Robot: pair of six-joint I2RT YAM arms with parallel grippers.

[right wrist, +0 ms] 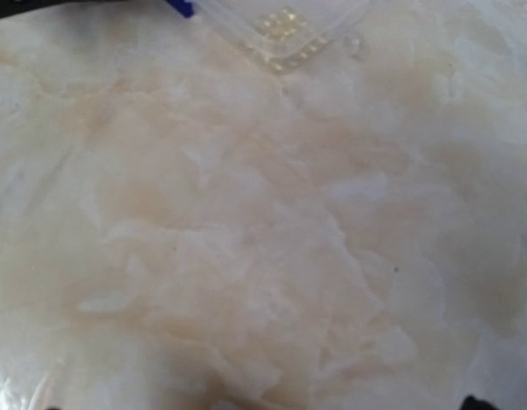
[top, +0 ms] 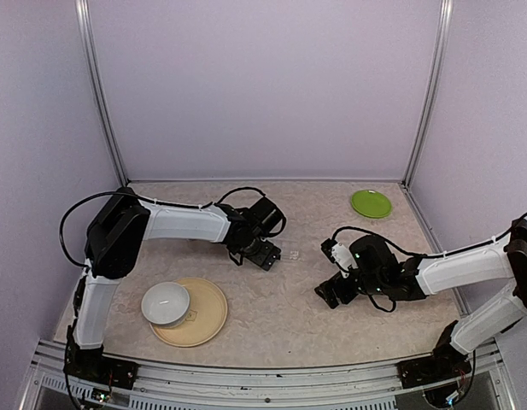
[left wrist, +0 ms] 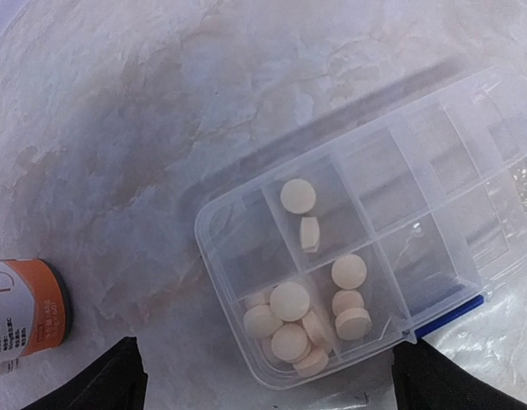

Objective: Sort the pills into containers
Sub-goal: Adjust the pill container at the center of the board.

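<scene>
The clear pill box [left wrist: 417, 171] lies flat on the table with its lid off its compartments. Pale round pills sit in three of its containers: a heap [left wrist: 289, 329] in the near corner cell, three [left wrist: 348, 299] beside it, and two [left wrist: 301, 209] one cell further in. A cell at the far end holds small clear beads. My left gripper [left wrist: 272, 395] hovers open just above the box's near corner, its dark fingers [left wrist: 118, 380] on either side. From above, the box [top: 290, 254] shows just right of that gripper [top: 265, 254]. My right gripper [top: 330, 292] is open over bare table, right of the box.
An orange-labelled bottle [left wrist: 24, 316] lies left of the box. A white bowl [top: 166, 303] rests on a tan plate [top: 207, 320] at the front left. A green plate [top: 371, 203] is at the back right. The box's corner [right wrist: 280, 30] shows in the right wrist view.
</scene>
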